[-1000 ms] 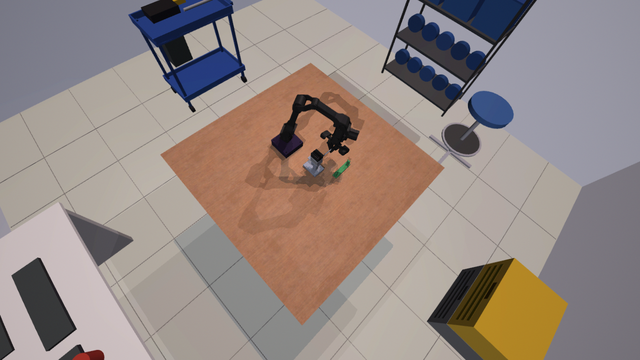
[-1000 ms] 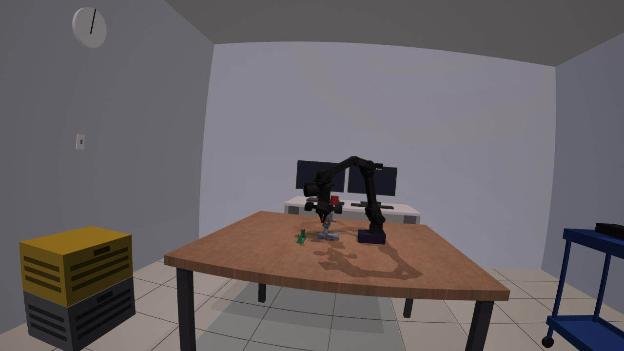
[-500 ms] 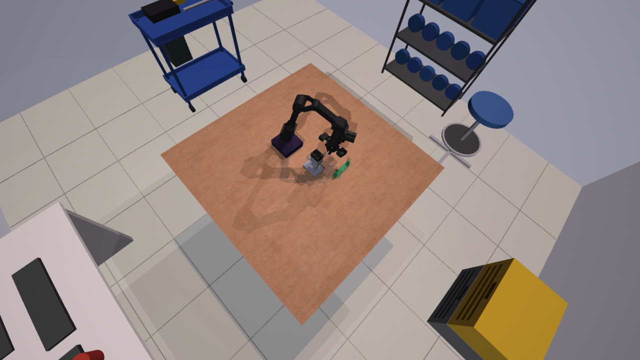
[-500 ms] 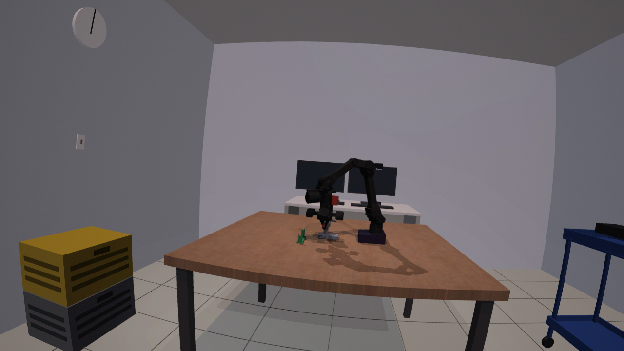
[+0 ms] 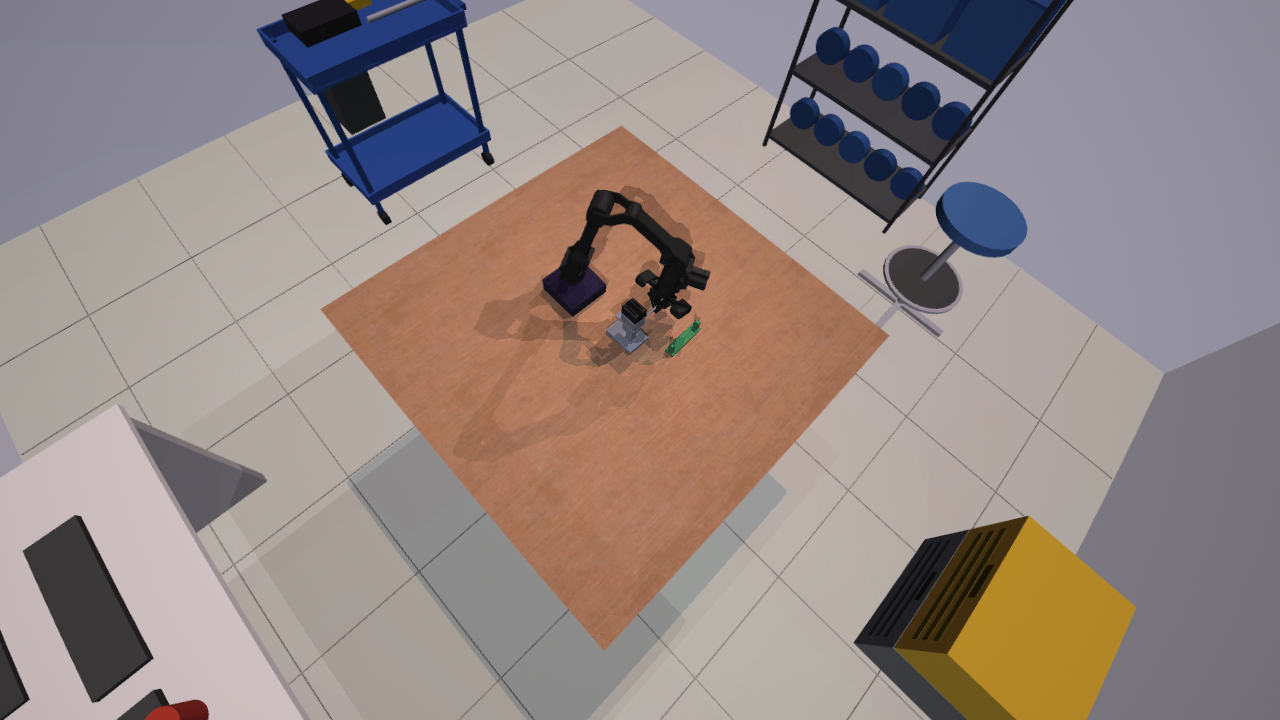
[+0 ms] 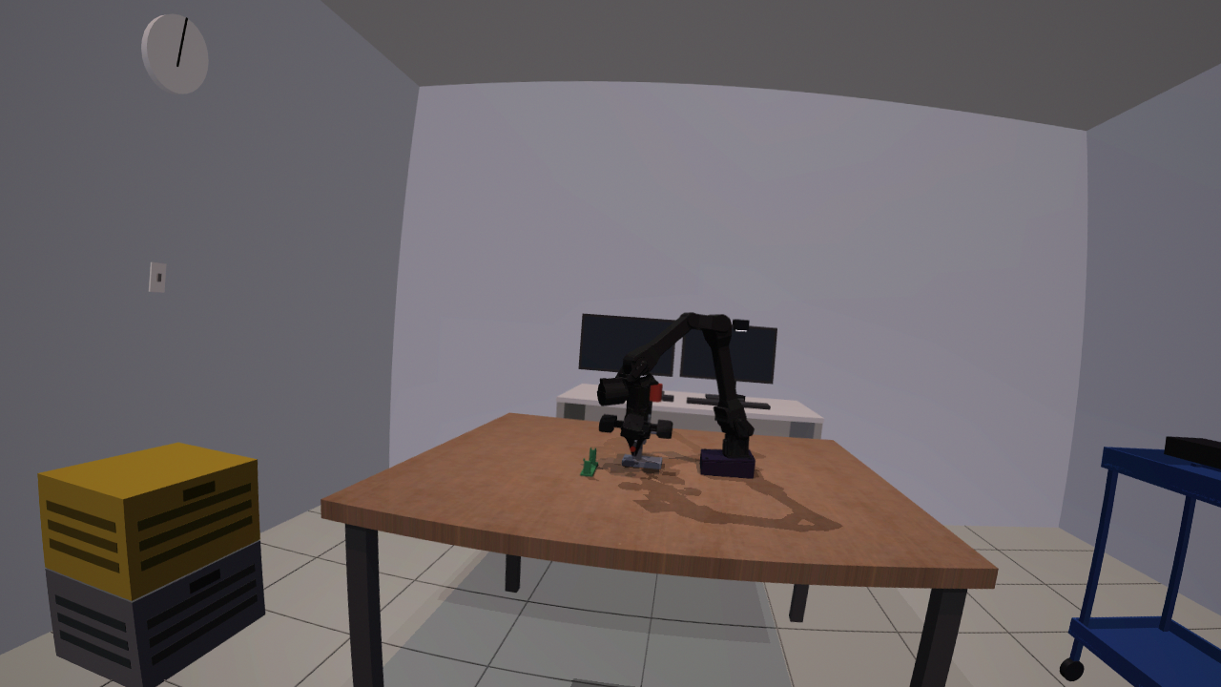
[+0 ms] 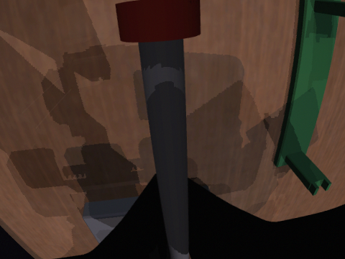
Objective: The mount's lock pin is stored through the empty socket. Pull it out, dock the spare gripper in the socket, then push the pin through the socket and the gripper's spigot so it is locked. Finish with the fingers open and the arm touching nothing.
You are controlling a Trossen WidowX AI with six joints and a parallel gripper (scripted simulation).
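Wrist view: the lock pin (image 7: 167, 126) runs lengthwise through the picture and down between the fingers of the gripper (image 5: 658, 308) (image 6: 633, 446) (image 7: 167, 180), which are nearly closed and clamped on its shaft. The exterior view shows the gripper pointing down, in front of the grey mount (image 5: 626, 337) (image 6: 642, 463) (image 7: 104, 207) as seen from there — whether they touch, I cannot tell. A green cradle (image 5: 683, 339) (image 6: 589, 467) (image 7: 305, 101) stands near the mount, with a strip of wood between them. The edges of the wooden table (image 5: 581, 492) (image 6: 666, 530) (image 7: 223, 29) lie well apart from the gripper. The pin is a smooth, dark grey rod — round, with a wider, dark red head.
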